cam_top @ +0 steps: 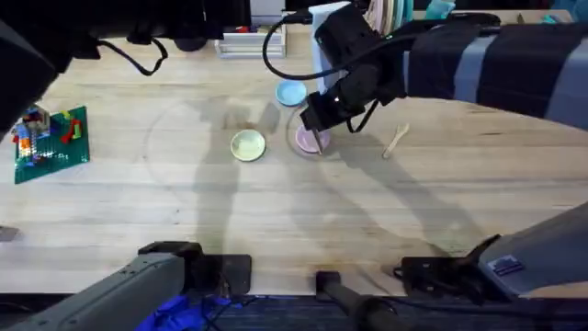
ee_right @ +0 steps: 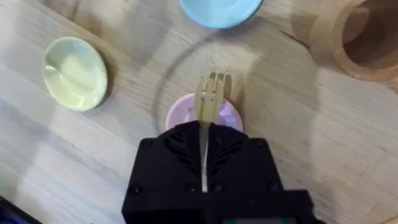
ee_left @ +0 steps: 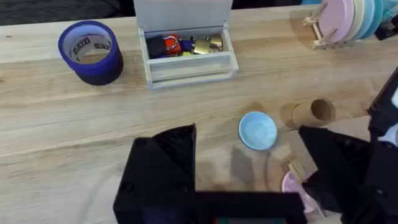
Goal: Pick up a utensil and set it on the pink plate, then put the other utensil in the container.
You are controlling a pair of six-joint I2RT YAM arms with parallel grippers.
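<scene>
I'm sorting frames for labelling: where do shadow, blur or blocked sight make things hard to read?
Overhead: broad arm shadows cross the table; the right pincer partly covers the pink plate. Right wrist: its pincer, shut on the fork, blocks much of the plate. Left wrist: dark, blurred fingers cover the lower part of the picture.

Right end effector (cam_top: 315, 122) over pink plate (cam_top: 307, 142) (spoon (cam_top: 396, 141) aside).

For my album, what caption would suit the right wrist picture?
Right gripper holds the wooden fork above the pink plate.
</scene>
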